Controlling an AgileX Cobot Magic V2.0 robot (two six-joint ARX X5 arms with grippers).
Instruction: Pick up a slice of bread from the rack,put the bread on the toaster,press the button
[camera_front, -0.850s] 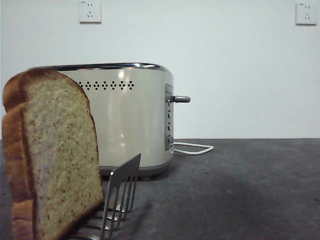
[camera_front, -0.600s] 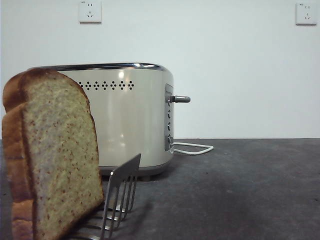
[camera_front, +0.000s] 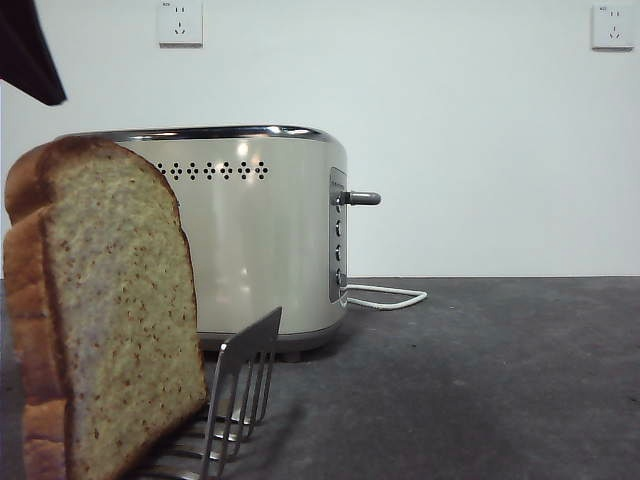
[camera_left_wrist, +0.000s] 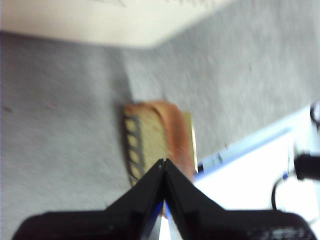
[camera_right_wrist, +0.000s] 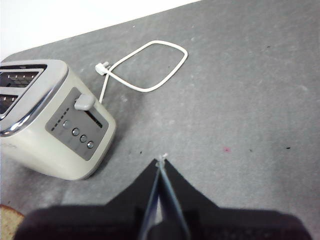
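Note:
The slice of bread (camera_front: 110, 320) stands upright in the silver rack (camera_front: 235, 400) at the near left of the front view. Behind it is the cream toaster (camera_front: 250, 240), its button (camera_front: 362, 198) sticking out of the grey side panel. My left gripper (camera_left_wrist: 163, 162) is shut and empty, high above the bread (camera_left_wrist: 167, 132) and rack (camera_left_wrist: 134, 145). It shows as a black tip (camera_front: 30, 50) in the front view's top left corner. My right gripper (camera_right_wrist: 161, 160) is shut and empty over bare table beside the toaster (camera_right_wrist: 45, 125), looking down on the button (camera_right_wrist: 85, 102).
The toaster's white cord (camera_right_wrist: 145, 65) loops on the dark table behind the toaster's button end. Two wall sockets (camera_front: 180, 22) (camera_front: 611, 27) are on the back wall. The left wrist view is blurred and shows a white area (camera_left_wrist: 250, 170) past the table's edge.
A black arm tip has come into the top left corner of the front view above the bread. Bread, rack and toaster have not moved.

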